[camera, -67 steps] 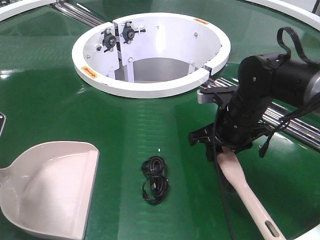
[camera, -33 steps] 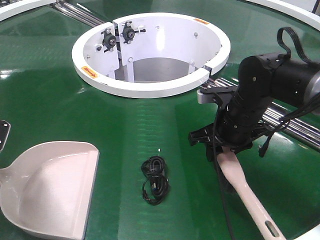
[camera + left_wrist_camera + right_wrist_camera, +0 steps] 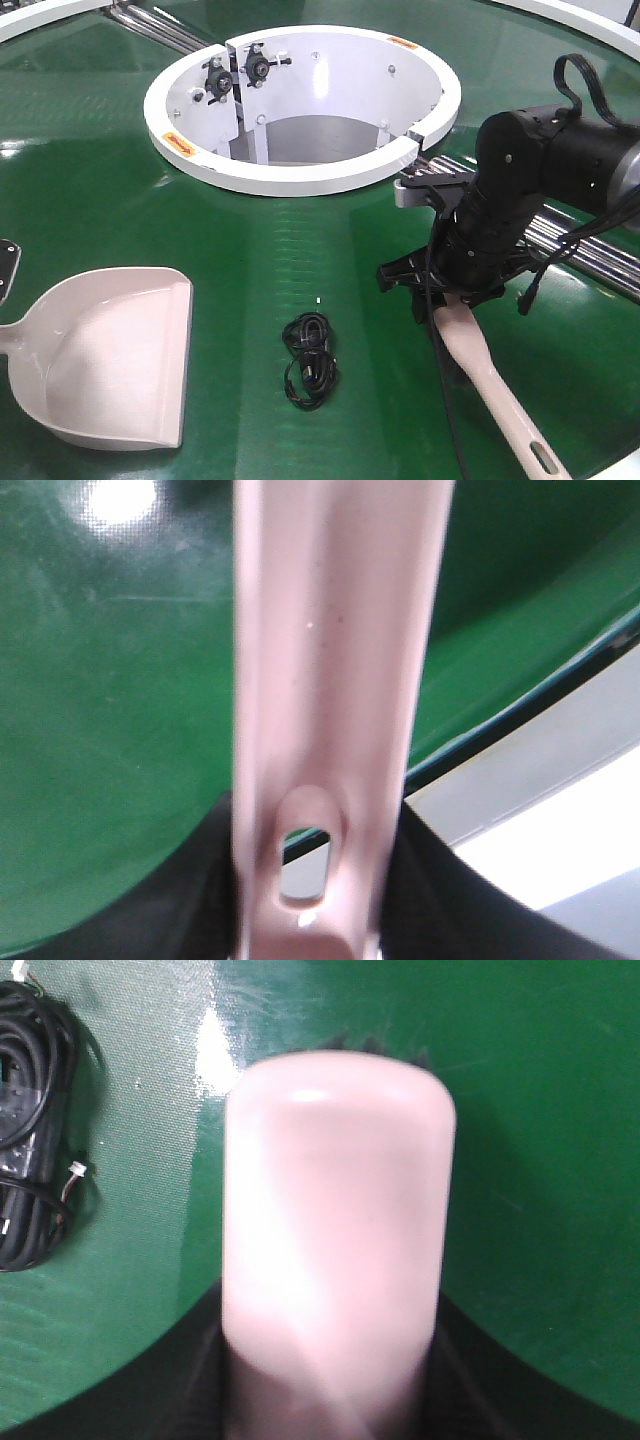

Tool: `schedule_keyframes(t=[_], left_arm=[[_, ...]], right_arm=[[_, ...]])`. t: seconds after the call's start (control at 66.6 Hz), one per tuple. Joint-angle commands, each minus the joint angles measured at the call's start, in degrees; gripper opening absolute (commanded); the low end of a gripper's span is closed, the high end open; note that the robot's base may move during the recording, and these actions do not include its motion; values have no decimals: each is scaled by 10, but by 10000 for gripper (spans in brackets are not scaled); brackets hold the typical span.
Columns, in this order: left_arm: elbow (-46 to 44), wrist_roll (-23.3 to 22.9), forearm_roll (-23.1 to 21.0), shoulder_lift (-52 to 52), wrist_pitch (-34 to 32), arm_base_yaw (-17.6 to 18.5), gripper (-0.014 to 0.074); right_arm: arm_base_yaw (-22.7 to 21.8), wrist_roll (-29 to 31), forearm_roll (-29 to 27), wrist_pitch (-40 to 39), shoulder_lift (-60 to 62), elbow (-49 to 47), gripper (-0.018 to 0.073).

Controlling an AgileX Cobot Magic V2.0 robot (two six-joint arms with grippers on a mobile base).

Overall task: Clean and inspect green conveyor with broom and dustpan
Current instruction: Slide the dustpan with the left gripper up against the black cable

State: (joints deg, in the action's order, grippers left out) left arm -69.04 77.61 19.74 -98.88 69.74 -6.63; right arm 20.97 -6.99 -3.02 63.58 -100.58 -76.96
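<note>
Likely pre-sweep; right gripper [image 3: 447, 300] clamped on broom [image 3: 482, 368]; left gripper [image 3: 310, 920] pinching dustpan [image 3: 110, 360] handle; next, push cable coil [image 3: 308, 360] across green conveyor [image 3: 300, 240] into dustpan.

Little of the room shows. Far behind the coil of black cable [image 3: 308, 358] a white curved rim [image 3: 590, 18] cuts the top right corner, and a second white rim [image 3: 20, 20] the top left. Right of the cable and nearer, a sliver of pale floor [image 3: 630, 473] shows. A pale glare [image 3: 20, 148] lies far to the cable's left; the left wrist view catches brightly lit grey-white floor [image 3: 560, 780]
</note>
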Motion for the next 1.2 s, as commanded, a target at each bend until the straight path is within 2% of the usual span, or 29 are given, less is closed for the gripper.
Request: schedule_keyframes(t=[0.0, 0.165, 0.315, 0.495, 1.021, 1.186], left_arm=[[-11, -19, 7, 41, 16, 0, -25], [-11, -22, -7, 63, 16, 2, -25], [-11, -62, -25, 73, 16, 12, -25], [-11, -75, -39, 72, 16, 48, -25], [-11, -75, -38, 65, 16, 167, -25], [-11, -88, -38, 57, 16, 196, -25]], right_arm=[[1, 2, 2, -8, 28, -14, -3], [1, 2, 2, -8, 28, -14, -3], [1, 2, 2, -8, 28, -14, -3], [1, 2, 2, -8, 28, -14, -3], [1, 2, 2, -8, 28, -14, -3], [1, 2, 2, -8, 28, -14, -3]])
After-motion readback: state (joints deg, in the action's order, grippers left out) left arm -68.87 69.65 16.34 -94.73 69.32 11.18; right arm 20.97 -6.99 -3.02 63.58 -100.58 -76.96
